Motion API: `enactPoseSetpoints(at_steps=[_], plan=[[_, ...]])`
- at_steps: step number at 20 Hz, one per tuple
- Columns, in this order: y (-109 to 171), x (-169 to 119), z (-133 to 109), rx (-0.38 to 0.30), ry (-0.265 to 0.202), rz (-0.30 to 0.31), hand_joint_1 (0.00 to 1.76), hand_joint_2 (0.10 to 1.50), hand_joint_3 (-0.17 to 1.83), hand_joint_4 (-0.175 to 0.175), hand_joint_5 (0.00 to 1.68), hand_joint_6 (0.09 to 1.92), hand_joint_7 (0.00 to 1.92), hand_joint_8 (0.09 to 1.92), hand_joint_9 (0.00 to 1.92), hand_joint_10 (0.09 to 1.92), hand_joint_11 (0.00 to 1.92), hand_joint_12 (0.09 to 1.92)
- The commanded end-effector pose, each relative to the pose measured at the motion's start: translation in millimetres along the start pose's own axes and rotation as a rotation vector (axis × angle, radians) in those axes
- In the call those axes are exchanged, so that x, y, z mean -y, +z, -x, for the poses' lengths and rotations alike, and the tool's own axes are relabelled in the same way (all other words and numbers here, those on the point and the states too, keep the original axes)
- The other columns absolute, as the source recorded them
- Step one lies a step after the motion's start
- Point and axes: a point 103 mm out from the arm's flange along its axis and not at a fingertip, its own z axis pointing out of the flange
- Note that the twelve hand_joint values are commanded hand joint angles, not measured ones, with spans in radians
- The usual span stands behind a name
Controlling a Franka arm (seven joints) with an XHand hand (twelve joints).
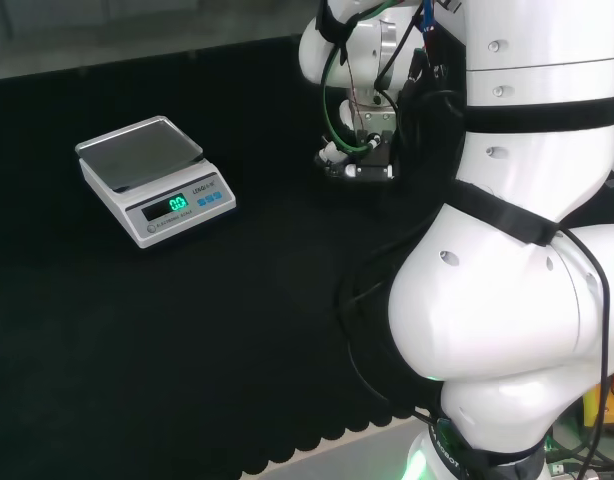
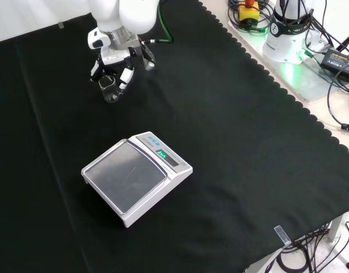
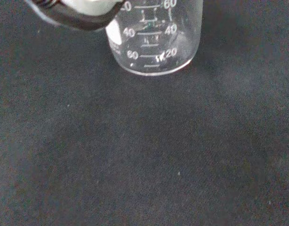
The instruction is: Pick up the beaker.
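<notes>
A small clear glass beaker (image 2: pixel 109 89) with printed white graduation marks is just above the black cloth at the far left in the front view. The hand (image 2: pixel 115 57) hangs right above it. One dark finger comes down on the beaker's left and a white-tipped one on its right, both by the rim, with the fingers fairly straight and spread. I cannot tell whether they touch the glass. In the wrist view the beaker (image 3: pixel 156 40) is close, its base just above the cloth, and looks empty. A blurred part of the hand (image 3: pixel 78 12) overlaps its upper side.
A white digital scale (image 2: pixel 134 176) with a grey pan and a lit green display sits in the middle of the cloth, nearer the camera than the beaker; it also shows in the head view (image 1: pixel 152 175). The arm's white links (image 1: pixel 527 250) fill the head view's right.
</notes>
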Motion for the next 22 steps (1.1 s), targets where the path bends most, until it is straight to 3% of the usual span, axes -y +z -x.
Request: enactPoseSetpoints(at_steps=[1,3,5,8,15,20,22], plan=[[3,-4,-1,0.046,-0.011,0.076,1.10,0.75,0.32,-0.155,1.00,0.52,1.34,0.46,1.69,0.14,1.57,0.70],[-8,-4,-2,0.056,-0.027,0.117,1.15,0.84,0.26,-0.108,1.18,0.52,1.46,0.37,1.75,0.09,1.62,0.68],[-26,-4,-3,0.064,-0.049,0.147,1.19,0.84,0.26,-0.134,1.33,0.39,1.58,0.28,1.81,0.09,1.66,0.65],[-59,-1,-3,0.077,-0.080,0.157,1.22,0.72,0.44,-0.170,1.46,0.22,1.73,0.14,1.89,0.09,1.72,0.59],[-158,13,-4,0.078,-0.162,0.095,1.23,0.64,0.58,-0.175,1.51,0.17,1.81,0.09,1.92,0.09,1.72,0.54],[-224,35,-9,0.083,-0.213,0.085,1.23,0.62,0.61,-0.175,1.52,0.16,1.82,0.09,1.92,0.09,1.71,0.54],[-240,47,-13,0.110,-0.239,0.110,1.23,0.62,0.61,-0.175,1.53,0.15,1.83,0.09,1.92,0.09,1.70,0.53]])
